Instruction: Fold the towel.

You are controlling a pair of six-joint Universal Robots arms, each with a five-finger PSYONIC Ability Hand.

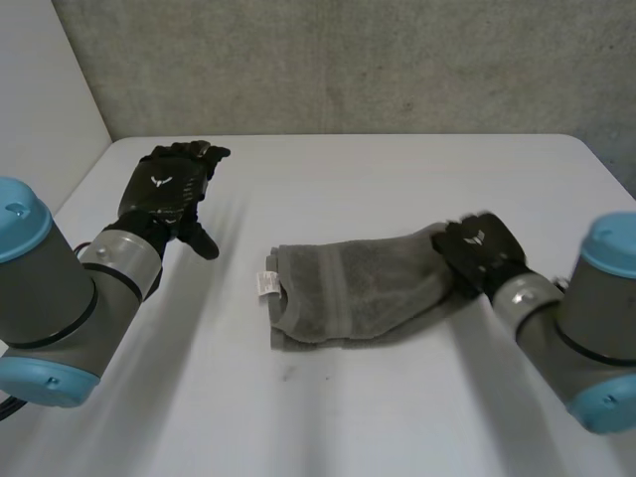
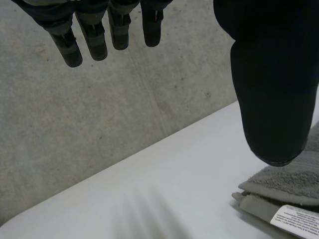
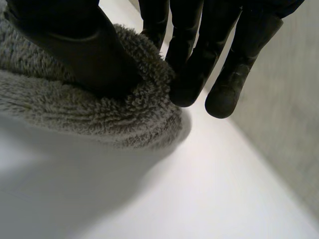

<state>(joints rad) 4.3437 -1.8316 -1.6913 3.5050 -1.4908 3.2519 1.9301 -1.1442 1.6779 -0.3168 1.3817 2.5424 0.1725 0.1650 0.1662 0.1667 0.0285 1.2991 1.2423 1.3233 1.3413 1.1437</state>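
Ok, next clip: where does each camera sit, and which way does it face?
Head: behind, between the arms, looking down at the table and towel; both arms show.
Left wrist: along the open left hand, toward the wall.
Right wrist: along the right hand, pinching the towel's end.
Shared: head and left wrist both show the towel's tag.

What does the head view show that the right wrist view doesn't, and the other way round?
Head view adds: the whole folded towel, its white label at the end away from the right hand, and the left hand, open and apart from the towel. Right wrist view adds: the thumb dug into the pile with the fingers against its other side, pinching that end. Shared: the right hand on the grey towel's end, over the white table.
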